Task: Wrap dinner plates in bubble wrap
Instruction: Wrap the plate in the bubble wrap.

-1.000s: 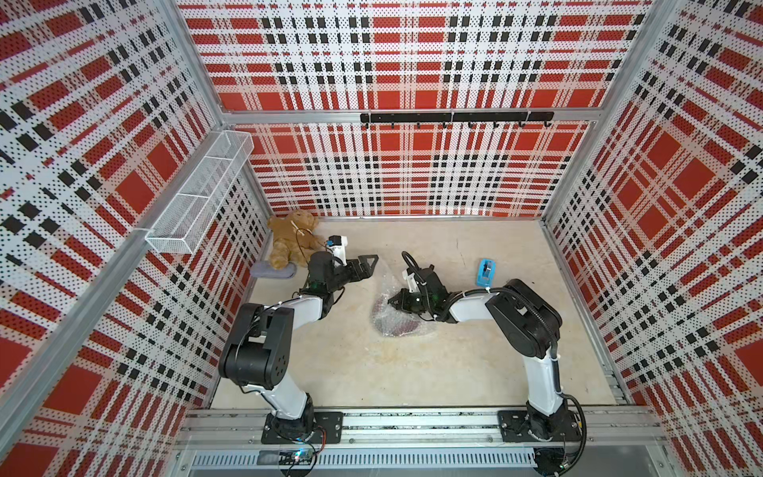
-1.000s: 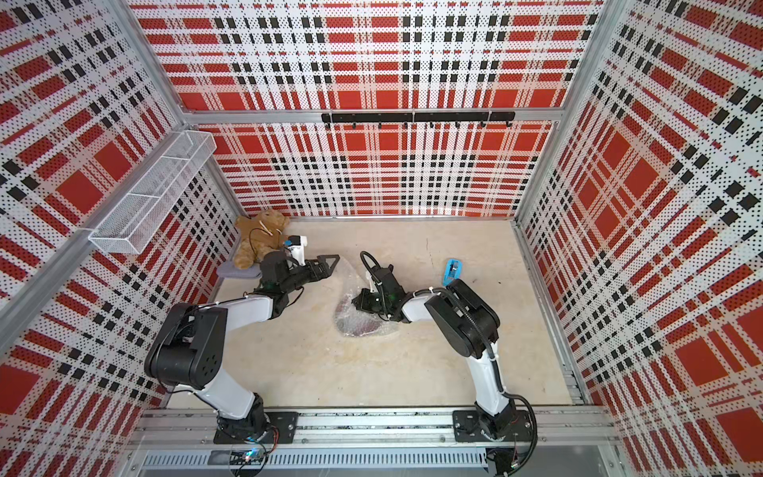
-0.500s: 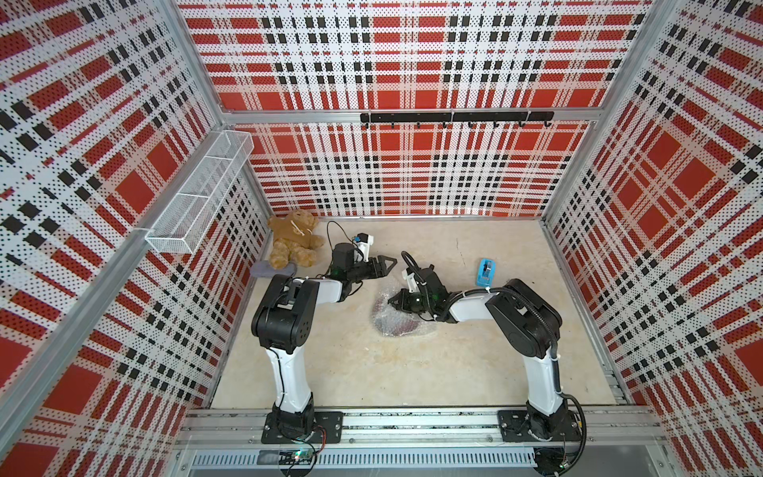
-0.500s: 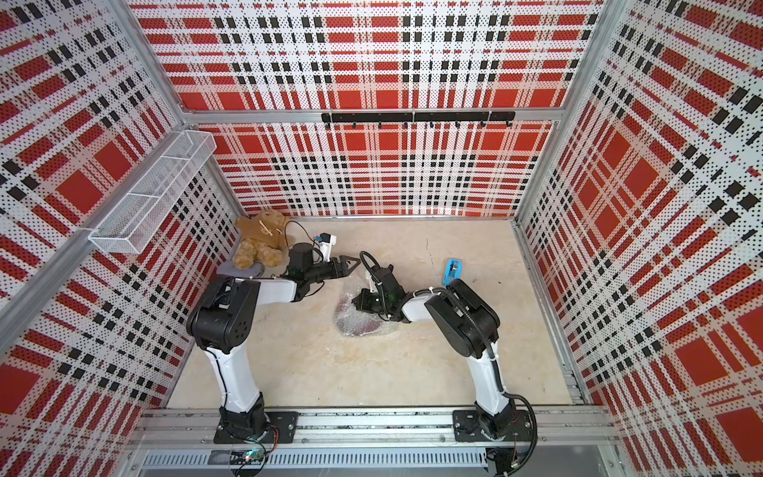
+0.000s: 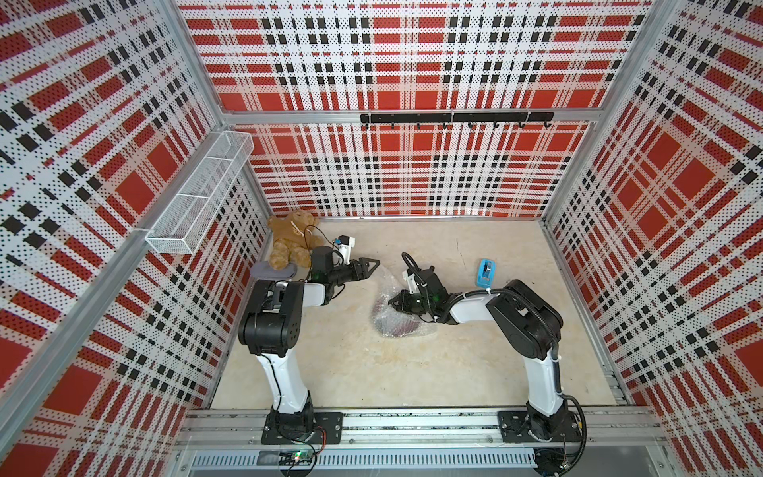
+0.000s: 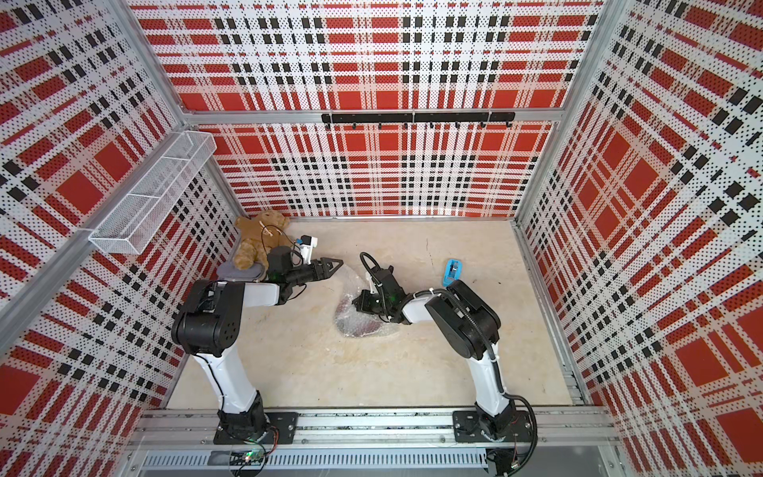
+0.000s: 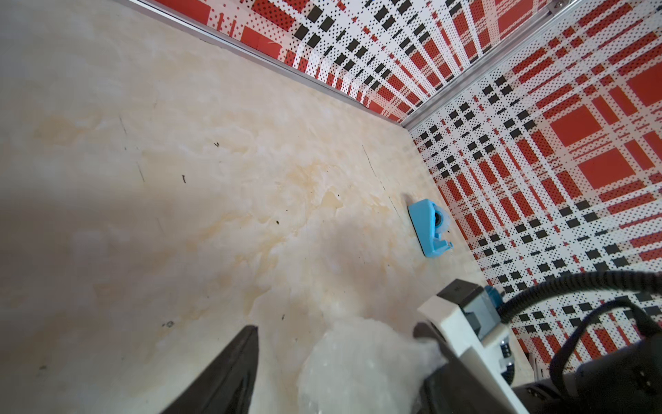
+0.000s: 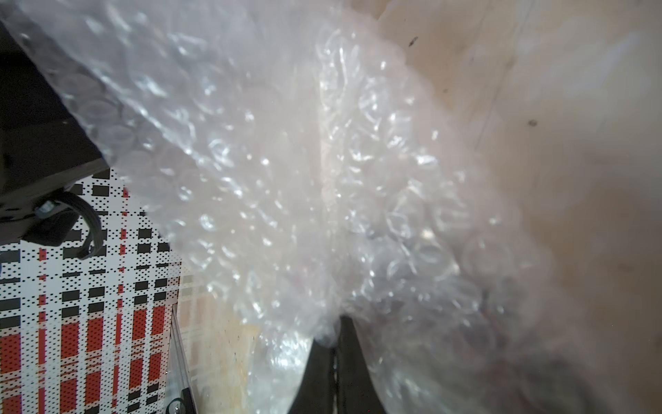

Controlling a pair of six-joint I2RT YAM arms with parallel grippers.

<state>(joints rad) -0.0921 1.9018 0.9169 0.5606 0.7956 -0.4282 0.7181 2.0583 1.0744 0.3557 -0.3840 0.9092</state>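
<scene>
The dinner plate point(image 5: 399, 328) lies flat on the pale tabletop point(image 5: 371, 371), near the centre in both top views. Its dark red shows only dimly through the bubble wrap point(image 5: 386, 289) heaped over it. From the plate the bubble wrap climbs toward the upper left into a crumpled, shiny peak.

The right gripper point(image 5: 394, 302) reaches in from the right of the frame, low over the plate's upper edge, and is clenched on a fold of the bubble wrap. In the right wrist view its two black fingers point(image 8: 322, 365) meet at the bottom centre with the sheet pinched between them. The bubbly plastic fills most of that picture.

The left gripper point(image 5: 371, 264) comes in from the left and sits at the peak of the bubble wrap, up and left of the plate. In the left wrist view its jaws stand apart, released. A white lump of bubble wrap point(image 7: 358, 362) sits between them at the bottom of the frame, clear of the finger point(image 7: 229, 372) on the left. Whether the lump touches the other finger I cannot tell.

A blue tape dispenser point(image 5: 486, 273) stands well apart, right of the plate. A brown teddy bear point(image 5: 289, 241) sits at the left, against the back corner, with a grey pad point(image 5: 274, 270) just below it. A white wire basket point(image 5: 198, 198) hangs on the left wall.
</scene>
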